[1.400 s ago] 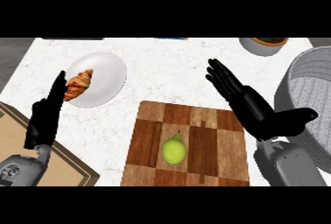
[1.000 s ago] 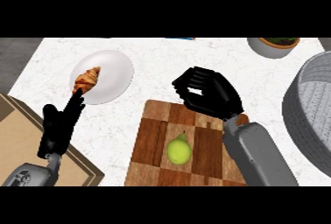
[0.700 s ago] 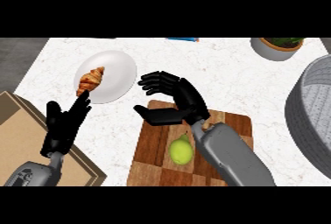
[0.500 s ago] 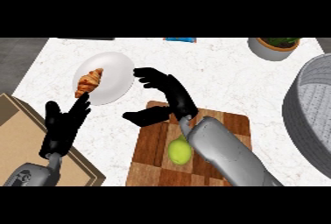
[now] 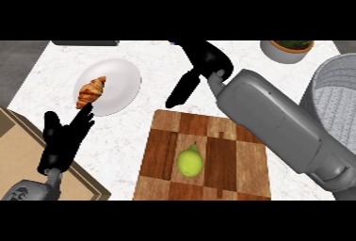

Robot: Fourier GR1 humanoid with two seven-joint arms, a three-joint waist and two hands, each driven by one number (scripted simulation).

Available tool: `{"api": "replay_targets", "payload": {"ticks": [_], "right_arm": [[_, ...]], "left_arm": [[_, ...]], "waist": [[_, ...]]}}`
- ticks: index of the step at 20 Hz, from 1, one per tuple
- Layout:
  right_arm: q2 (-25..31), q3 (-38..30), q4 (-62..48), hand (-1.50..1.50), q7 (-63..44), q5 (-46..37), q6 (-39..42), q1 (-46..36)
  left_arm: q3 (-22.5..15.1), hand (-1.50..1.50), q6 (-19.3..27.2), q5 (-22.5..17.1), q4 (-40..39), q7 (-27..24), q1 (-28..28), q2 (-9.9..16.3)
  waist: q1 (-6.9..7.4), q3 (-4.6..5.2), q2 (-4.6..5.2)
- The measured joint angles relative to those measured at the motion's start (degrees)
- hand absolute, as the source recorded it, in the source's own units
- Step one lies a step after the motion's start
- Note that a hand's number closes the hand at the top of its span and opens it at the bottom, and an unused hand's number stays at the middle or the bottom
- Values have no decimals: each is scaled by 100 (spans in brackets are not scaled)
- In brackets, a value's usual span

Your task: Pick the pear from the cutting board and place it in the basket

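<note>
A green pear [image 5: 189,160] lies on the checkered wooden cutting board [image 5: 161,155], near its middle. My right hand [image 5: 204,60] hangs over the white counter beyond the board's far edge, open, with one finger stretched down toward the board. It is well apart from the pear and holds nothing. Its grey forearm [image 5: 278,117] crosses the board's far right corner. The grey basket [image 5: 338,96] stands at the right edge, partly cut off. At the lower left, my left hand [image 5: 64,140] rests open with its fingers up.
A white plate [image 5: 115,80] carrying a croissant [image 5: 90,92] sits left of the board. A small potted plant [image 5: 288,49] stands at the back right. A tan cardboard box [image 5: 17,136] fills the lower left corner. A dark object [image 5: 84,43] lies along the back edge.
My right hand has swung from above the board's far end to beyond it, toward the back of the counter, still open. The pear has not moved. The left hand stays put.
</note>
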State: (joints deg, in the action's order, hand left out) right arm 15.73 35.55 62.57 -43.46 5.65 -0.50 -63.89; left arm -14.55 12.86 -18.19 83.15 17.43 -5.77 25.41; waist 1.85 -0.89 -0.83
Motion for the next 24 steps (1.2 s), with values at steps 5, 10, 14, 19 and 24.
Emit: {"api": "replay_targets", "payload": {"ticks": [5, 10, 14, 19, 24], "right_arm": [[492, -265, -219, -150, -709, 690, 1621, -801], [774, -422, -564, -150, -942, 1540, 2863, -1160], [988, -367, -798, -150, -897, 1970, 3493, -1269], [1056, -247, -1000, -150, -853, 2274, 3824, -1360], [909, -135, -1063, -150, -870, 2333, 3814, -1313]], "left_arm": [[61, 0, -31, 15, 59, -36, 49, -34], [119, 0, -59, 21, 121, -23, 100, -46], [186, 0, -116, 21, 136, -137, 178, -74], [238, 0, -188, 37, 211, -192, 269, -80], [290, 0, -196, 87, 237, -179, 323, -111]], "waist": [[-4, -2, 25], [-27, 2, 37], [-74, -15, 33], [-102, -13, 21], [-135, -22, 19]]}}
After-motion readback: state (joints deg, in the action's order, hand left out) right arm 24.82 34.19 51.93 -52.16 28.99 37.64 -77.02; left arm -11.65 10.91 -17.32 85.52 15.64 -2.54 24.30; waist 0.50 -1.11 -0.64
